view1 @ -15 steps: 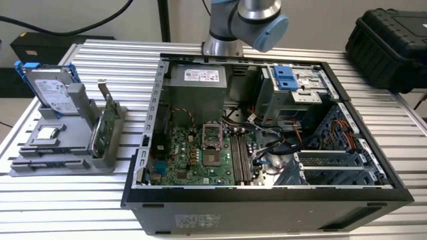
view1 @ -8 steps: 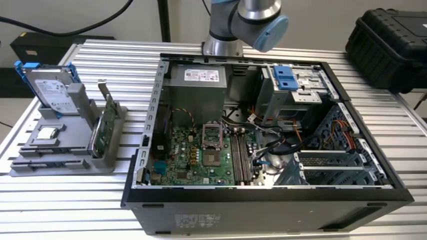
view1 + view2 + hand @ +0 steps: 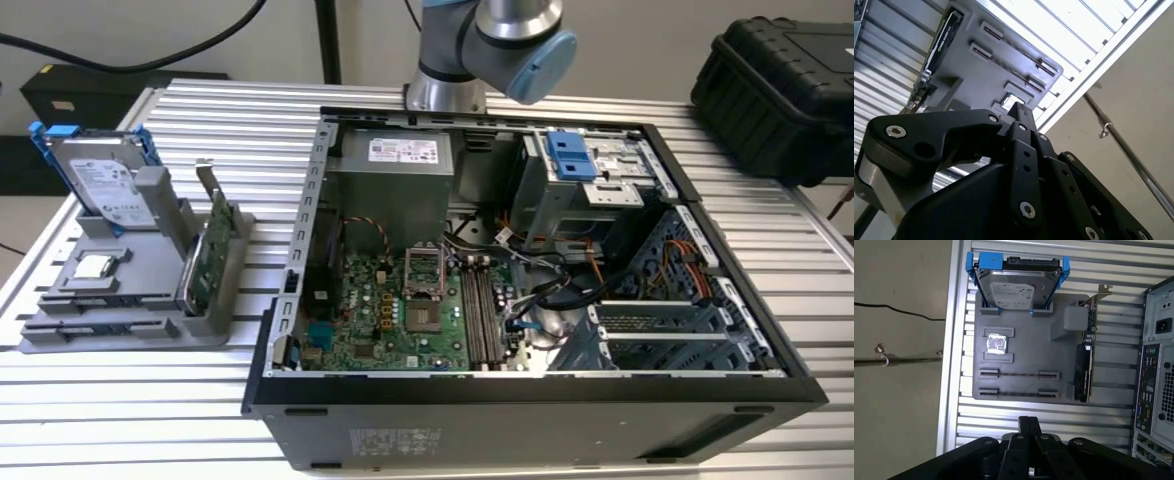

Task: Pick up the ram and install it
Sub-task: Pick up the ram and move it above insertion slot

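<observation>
Closest to the lens in both wrist views is the black hand [image 3: 1029, 421], its two fingers drawn together tip to tip, with nothing that I can make out between them. It hangs high above the ribbed aluminium desk [image 3: 1019, 415], well apart from every part.

Beyond it on the desk lies the grey parts fixture [image 3: 1024, 347]. Its two long narrow holders [image 3: 1019, 374], the parts nearest the hand, each hold a thin ram stick on edge between end brackets. Past them sit the processor chip [image 3: 996, 343] in its recess, the green expansion card [image 3: 1092, 325] upright on edge along one side, and the hard drive with blue rails [image 3: 1016, 287] standing at the far end.

Farther off, in the exterior view, the open computer case [image 3: 534, 405] lies beside the fixture on the exterior view's right, its motherboard [image 3: 380, 310] exposed. The memory slots [image 3: 478, 305] run side by side there; whether the ram is seated in one I cannot tell. Judging by the filled holders and the unladen hand, the pickup seems still to come and the install too, though that is unconfirmed.
</observation>
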Robot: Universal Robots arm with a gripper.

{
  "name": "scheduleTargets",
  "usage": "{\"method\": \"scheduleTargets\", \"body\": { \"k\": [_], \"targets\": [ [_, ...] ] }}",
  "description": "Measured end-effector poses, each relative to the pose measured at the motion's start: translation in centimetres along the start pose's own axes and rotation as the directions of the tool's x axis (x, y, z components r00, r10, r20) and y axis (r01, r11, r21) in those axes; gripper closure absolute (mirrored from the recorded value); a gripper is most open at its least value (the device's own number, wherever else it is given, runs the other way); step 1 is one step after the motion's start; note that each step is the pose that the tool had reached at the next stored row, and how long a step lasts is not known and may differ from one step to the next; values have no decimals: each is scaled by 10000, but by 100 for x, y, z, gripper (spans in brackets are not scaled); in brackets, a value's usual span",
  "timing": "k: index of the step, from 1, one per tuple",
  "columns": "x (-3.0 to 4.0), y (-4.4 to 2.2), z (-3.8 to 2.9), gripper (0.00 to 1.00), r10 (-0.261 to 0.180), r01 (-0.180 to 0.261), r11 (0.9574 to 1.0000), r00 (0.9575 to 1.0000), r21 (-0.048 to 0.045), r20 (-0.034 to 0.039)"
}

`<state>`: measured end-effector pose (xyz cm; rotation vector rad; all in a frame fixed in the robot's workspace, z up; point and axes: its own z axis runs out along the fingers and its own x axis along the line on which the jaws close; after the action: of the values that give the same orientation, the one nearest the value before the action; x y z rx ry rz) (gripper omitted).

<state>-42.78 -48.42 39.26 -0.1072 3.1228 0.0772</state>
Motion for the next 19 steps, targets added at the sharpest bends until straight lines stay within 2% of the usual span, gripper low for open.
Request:
{"method": "scheduleTargets", "body": {
  "k": [7,8,19],
  "targets": [
    [0,0,0,100,1,-1,10000,10000,0,0],
    [0,0,0,0,0,0,10000,10000,0,0],
    [0,-1,0,0,0,0,10000,10000,0,0]
  ]
}}
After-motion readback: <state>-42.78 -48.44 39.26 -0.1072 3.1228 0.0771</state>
